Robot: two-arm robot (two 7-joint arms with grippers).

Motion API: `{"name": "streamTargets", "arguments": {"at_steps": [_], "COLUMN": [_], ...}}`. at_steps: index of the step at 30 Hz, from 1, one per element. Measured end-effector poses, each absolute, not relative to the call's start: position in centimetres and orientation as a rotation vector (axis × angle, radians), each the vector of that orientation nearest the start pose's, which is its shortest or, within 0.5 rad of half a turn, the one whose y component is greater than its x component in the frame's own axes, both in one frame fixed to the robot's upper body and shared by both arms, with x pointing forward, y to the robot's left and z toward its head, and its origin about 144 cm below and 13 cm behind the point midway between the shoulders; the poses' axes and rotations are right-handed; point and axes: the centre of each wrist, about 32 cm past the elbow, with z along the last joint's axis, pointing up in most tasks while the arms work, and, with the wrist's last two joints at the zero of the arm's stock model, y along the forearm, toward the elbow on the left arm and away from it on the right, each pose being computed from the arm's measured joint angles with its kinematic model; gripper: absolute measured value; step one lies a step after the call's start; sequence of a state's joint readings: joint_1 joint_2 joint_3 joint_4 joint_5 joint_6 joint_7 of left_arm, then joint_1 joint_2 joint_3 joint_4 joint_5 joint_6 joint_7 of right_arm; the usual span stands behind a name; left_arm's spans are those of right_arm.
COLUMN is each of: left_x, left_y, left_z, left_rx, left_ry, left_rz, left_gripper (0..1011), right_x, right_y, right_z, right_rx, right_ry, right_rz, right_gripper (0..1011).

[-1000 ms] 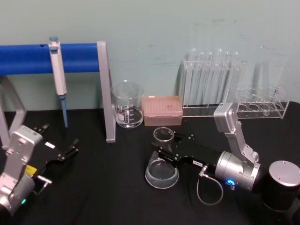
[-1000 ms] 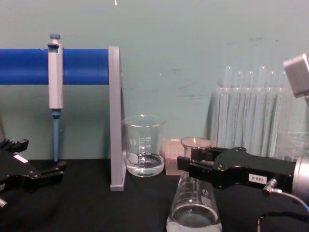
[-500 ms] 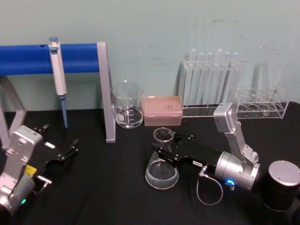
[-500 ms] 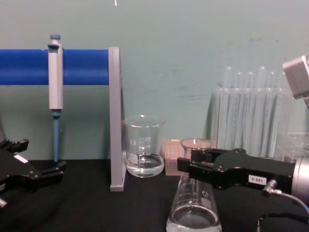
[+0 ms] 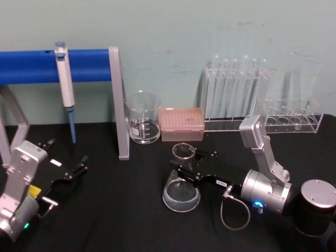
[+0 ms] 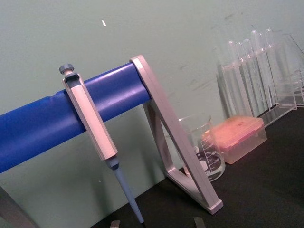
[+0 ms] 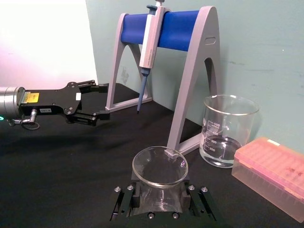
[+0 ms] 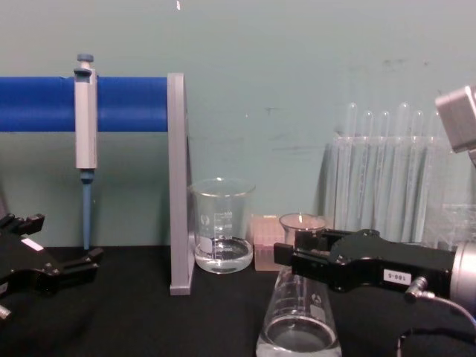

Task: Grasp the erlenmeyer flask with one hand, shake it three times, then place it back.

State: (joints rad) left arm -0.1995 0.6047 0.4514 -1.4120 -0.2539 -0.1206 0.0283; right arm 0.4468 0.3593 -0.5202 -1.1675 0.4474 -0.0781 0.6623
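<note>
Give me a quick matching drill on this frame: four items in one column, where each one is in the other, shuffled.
Items
1. flask
2. beaker
3. pipette
4. left gripper

Places
A. hanging on the blue bar
B. neck between the right gripper's fingers, near the table's middle
C. open, low over the table's left side
D. standing beside the pink tip box, at the back

Pairs: 1-B, 2-D, 3-A, 4-C
</note>
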Motion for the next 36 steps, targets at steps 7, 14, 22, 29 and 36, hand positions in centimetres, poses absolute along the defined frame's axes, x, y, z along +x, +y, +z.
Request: {"name": "streamTargets", "arguments": {"at_steps": [7,14,22,29,36], "left_x": [48.86,48.86,48.86,48.86,48.86], "left_y": [30.97,30.97,30.97,30.97,30.97], "left_z": [113.98,113.97,113.98,113.98,113.98], "left_rx": [0.304,0.305,0.305,0.304,0.304], "left_ry": [-0.285,-0.285,-0.285,-0.285,-0.285], "left_rz": [1.248,1.248,1.248,1.248,1.248], "left_gripper": [1001,1001,1001,1001,1001], "right_x": [55.9,55.85,55.85,55.86,55.87], "right_y": [-23.69,-23.73,-23.7,-23.7,-23.69], "right_z": [114.95,114.82,114.84,114.87,114.91], "right_rx": [-0.089,-0.098,-0.097,-0.095,-0.093], "right_ry": [0.005,0.009,0.009,0.008,0.007], "right_rz": [-0.604,-0.605,-0.605,-0.605,-0.605], "right_gripper": [457,510,729,941,1000]}}
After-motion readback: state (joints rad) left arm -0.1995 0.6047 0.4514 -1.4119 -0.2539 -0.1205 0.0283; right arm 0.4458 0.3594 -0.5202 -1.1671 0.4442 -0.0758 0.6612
